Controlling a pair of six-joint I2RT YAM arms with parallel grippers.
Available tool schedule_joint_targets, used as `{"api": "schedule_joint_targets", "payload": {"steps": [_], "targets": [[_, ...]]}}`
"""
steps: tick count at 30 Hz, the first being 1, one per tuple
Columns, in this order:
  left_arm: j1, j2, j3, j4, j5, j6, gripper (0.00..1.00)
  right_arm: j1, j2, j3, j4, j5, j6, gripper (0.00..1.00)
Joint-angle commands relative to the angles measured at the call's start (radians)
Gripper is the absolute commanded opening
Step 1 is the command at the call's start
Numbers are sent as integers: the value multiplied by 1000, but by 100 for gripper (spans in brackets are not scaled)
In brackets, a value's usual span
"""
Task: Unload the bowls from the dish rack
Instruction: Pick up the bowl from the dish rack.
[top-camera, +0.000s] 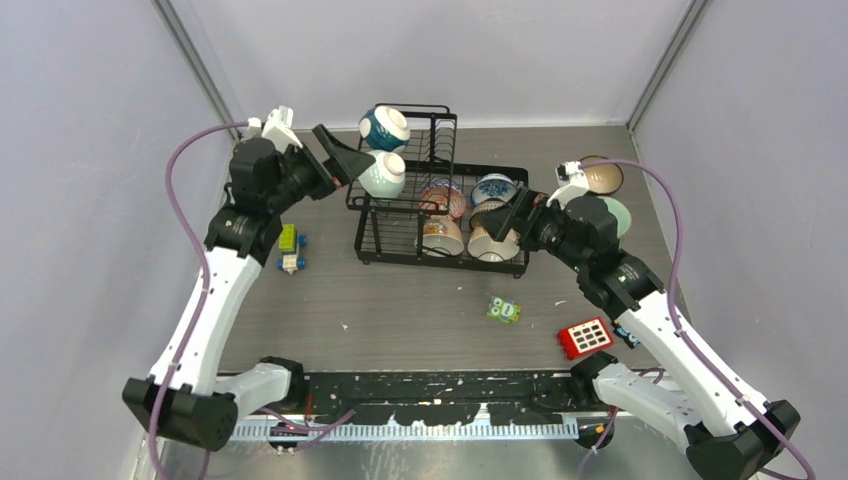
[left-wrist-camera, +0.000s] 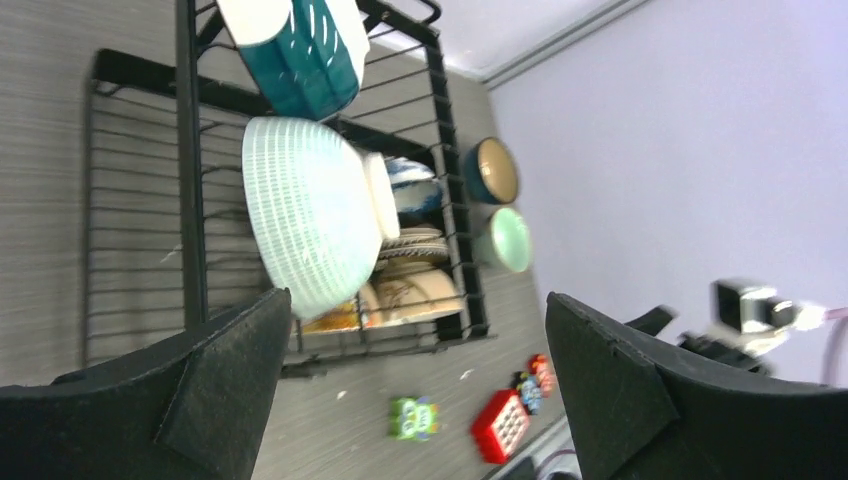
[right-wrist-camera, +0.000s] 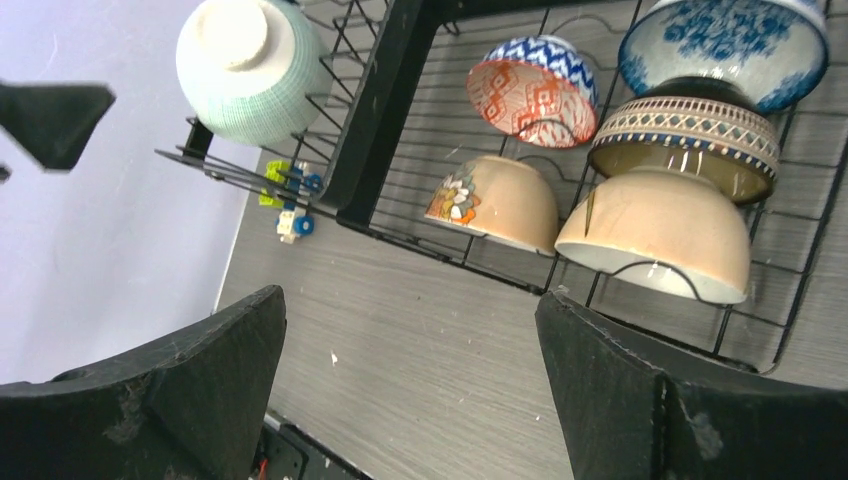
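Your left claw (top-camera: 345, 160) stands with its jaws wide apart and nothing between them. Directly ahead of it, in the upper basket of the dish rack (top-camera: 440, 264), the mint bowl (top-camera: 383, 175) lies tipped on its side. These views do not show whether a finger touches it. Beyond the mint bowl, farther from the claw, the dark teal bowl (top-camera: 384, 127) sits tilted in the same basket.

Your right claw (top-camera: 512, 215) is likewise spread and empty, hovering at the lower tray's corner. Just ahead of it, a plain cream bowl (right-wrist-camera: 660, 230) rests tilted, mouth downward, on the wires. A flower-painted cream bowl (right-wrist-camera: 495, 200) sits to its left. Past those lie a brown banded bowl (right-wrist-camera: 690, 135), a blue-patterned white bowl (right-wrist-camera: 725, 45) and a reddish patterned bowl (right-wrist-camera: 530, 90).

Behind the right claw, on the bench (top-camera: 400, 310), two bowls stand off the rack: a brown-lined bowl (top-camera: 603, 177) and a pale green bowl (top-camera: 617, 215). A green toy (top-camera: 503, 310) and a red block (top-camera: 585, 337) lie on the bench below that claw.
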Motion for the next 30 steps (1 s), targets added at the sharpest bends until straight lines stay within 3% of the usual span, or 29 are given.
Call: {"api": "schedule_joint_targets", "payload": {"steps": [1, 9, 13, 16, 30], "targets": [[126, 69, -48, 314, 367, -265, 100, 4, -21, -47, 68, -80, 36, 98], [202, 131, -72, 370, 419, -305, 99, 3, -70, -104, 118, -105, 72, 98], [217, 163, -73, 370, 460, -302, 87, 3, -71, -111, 124, -108, 79, 97], [235, 169, -84, 338, 454, -287, 84, 4, -70, -113, 130, -108, 82, 97], [249, 211, -142, 396, 488, -312, 80, 3, -61, -99, 140, -107, 86, 97]]}}
